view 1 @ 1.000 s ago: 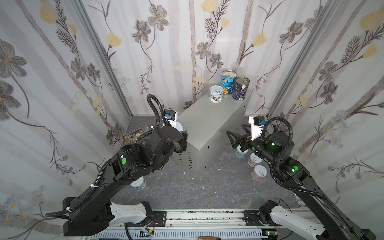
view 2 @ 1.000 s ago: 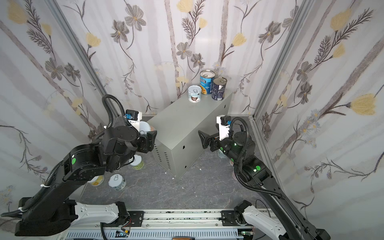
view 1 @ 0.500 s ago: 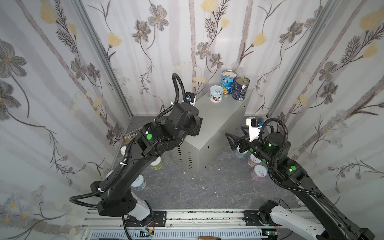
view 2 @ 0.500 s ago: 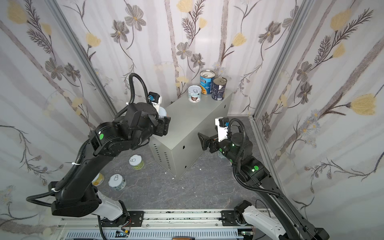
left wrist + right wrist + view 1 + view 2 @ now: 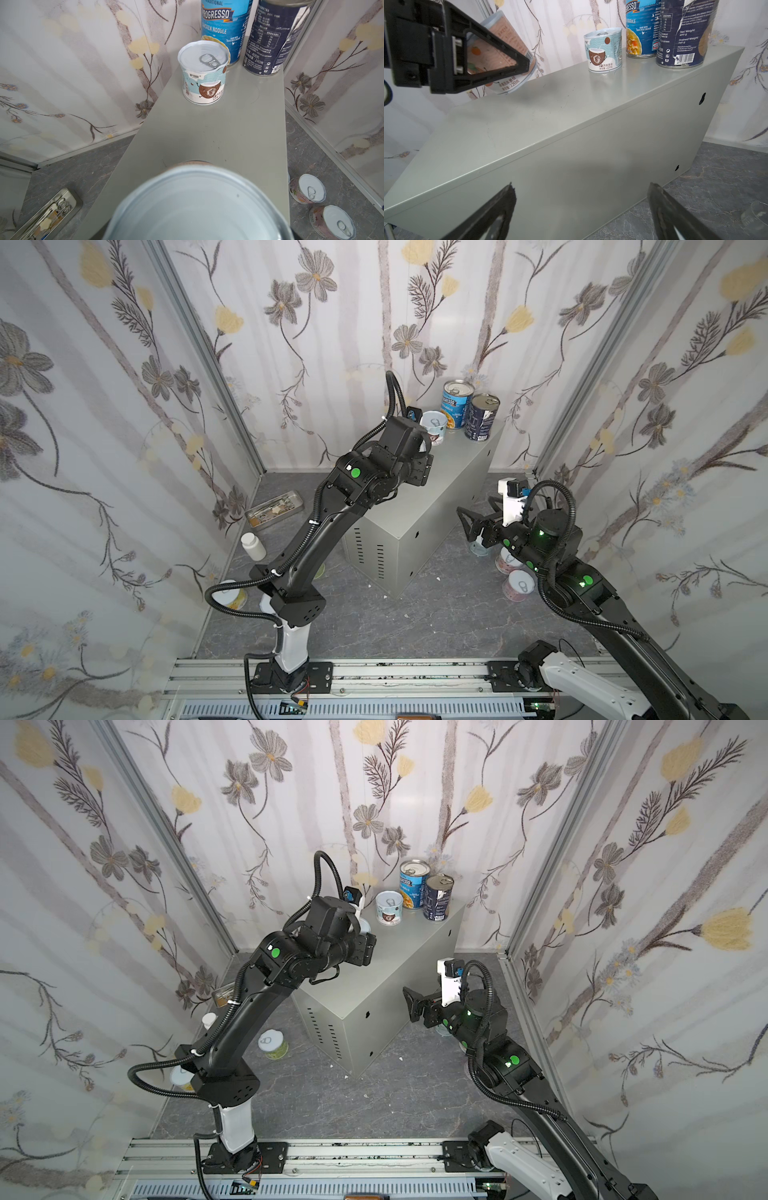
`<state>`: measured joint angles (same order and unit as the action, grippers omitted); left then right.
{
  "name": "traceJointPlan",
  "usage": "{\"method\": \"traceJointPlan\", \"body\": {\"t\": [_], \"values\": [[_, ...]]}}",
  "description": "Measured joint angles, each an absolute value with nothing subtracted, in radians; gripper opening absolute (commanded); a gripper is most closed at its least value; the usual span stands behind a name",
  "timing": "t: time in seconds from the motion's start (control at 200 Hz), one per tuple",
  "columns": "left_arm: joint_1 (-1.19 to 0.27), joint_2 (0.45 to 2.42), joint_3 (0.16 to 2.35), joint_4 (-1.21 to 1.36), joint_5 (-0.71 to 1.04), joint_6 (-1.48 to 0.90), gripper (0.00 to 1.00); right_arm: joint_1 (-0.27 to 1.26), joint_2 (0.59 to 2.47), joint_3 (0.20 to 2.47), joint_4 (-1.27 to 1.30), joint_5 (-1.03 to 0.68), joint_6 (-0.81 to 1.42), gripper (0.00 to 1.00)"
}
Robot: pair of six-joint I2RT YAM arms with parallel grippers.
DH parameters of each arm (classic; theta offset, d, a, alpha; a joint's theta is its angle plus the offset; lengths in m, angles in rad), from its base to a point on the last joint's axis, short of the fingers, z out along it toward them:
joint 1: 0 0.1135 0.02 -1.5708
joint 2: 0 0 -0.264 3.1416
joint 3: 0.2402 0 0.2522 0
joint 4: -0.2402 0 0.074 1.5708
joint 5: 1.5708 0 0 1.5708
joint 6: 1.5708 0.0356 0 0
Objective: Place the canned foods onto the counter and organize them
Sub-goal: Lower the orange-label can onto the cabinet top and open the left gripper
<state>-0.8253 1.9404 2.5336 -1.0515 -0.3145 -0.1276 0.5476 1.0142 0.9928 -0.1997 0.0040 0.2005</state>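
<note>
- Floor point(image 5: 415, 614), dark and marbled, left side: a green-labelled short can point(image 5: 274, 1044) and a yellow-labelled one point(image 5: 230, 593) are seen standing, not yet lifted.
- Left gripper point(image 5: 517, 60): clamped on a peach-labelled short can point(image 5: 504, 29), which is held clear above the counter point(image 5: 571, 116), over the side of its top nearer the left arm.
- The held can's long axis is tipped off upright, with the base down toward the sheet metal and the lid toward the wrist camera.
- Bare top lies directly beneath and ahead of it. The set-down is judged to turn on this: the can is to be straightened, then lowered short of the coconut can point(image 5: 202, 76).
- Counter: a smooth, matt grey box with folded edges; vent slots point(image 5: 370, 547) are cut in the near end.
- At the far end three cans are stood close together: the coconut can with its pale pull-tab lid, the blue Progresso tin point(image 5: 456, 404) and the navy tin point(image 5: 482, 418). All three labels are glossy.
- Right gripper point(image 5: 581, 209): jaws wide apart and empty, held high beside the counter's long side wall.
- Two pink-labelled short cans point(image 5: 519, 587) are noted on the floor close by this arm, which is judged the nearer one for them.
</note>
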Motion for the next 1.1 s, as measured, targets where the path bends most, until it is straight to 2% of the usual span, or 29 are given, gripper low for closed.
{"method": "traceJointPlan", "body": {"t": [0.385, 0.859, 1.009, 1.099], "values": [[-0.825, 2.072, 2.607, -1.028, -0.25, -0.131, 0.69, 0.544, 1.002, 0.976, -0.216, 0.014, 0.2, 0.99], [-0.822, 2.111, 2.623, -0.948, -0.213, -0.131, 0.92, 0.543, 0.972, 0.97, -0.22, 0.041, 0.2, 0.99], [-0.821, 2.114, 2.666, -0.925, -0.206, -0.13, 1.0, 0.549, 0.955, 0.975, -0.226, 0.041, 0.201, 0.96], [-0.821, 2.093, 2.672, -0.907, -0.202, -0.126, 1.0, 0.556, 0.949, 0.99, -0.23, 0.041, 0.201, 0.92]]}}
